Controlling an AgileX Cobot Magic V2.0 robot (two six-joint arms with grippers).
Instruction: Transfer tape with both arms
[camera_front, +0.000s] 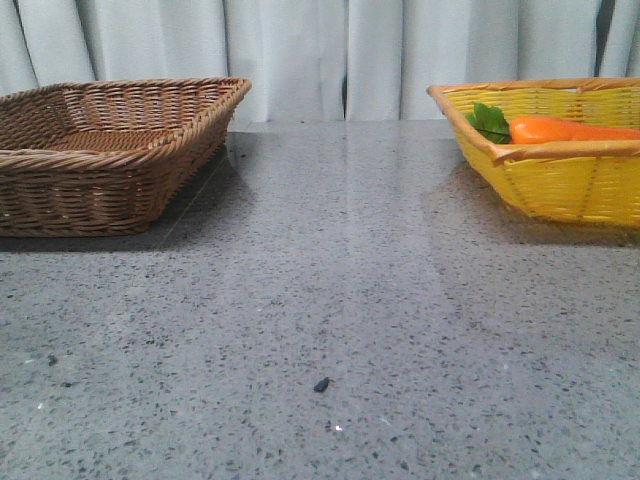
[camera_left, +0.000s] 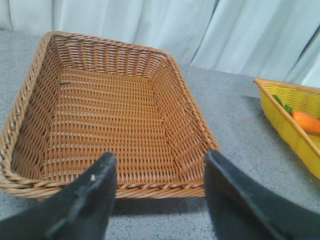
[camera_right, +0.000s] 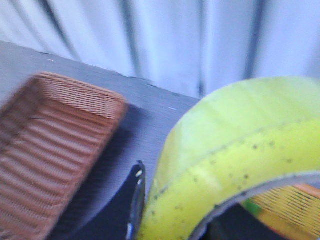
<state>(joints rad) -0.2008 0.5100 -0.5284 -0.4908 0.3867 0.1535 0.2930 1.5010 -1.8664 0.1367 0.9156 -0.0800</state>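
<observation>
The tape (camera_right: 235, 160), a wide yellow translucent roll, fills the right wrist view, close and blurred. One black finger (camera_right: 127, 210) of my right gripper (camera_right: 175, 220) presses against the roll's outer side; the other finger is hidden inside the roll. The gripper is shut on the tape and holds it above the table. My left gripper (camera_left: 160, 175) is open and empty, its black fingers (camera_left: 92, 200) spread just in front of the near rim of the brown wicker basket (camera_left: 30, 125). Neither arm nor the tape shows in the front view.
The brown wicker basket (camera_front: 110, 150) stands empty at the back left of the grey speckled table (camera_front: 330, 330). A yellow basket (camera_front: 560, 180) at the back right holds an orange carrot (camera_front: 570, 130) with green leaves. White curtains hang behind.
</observation>
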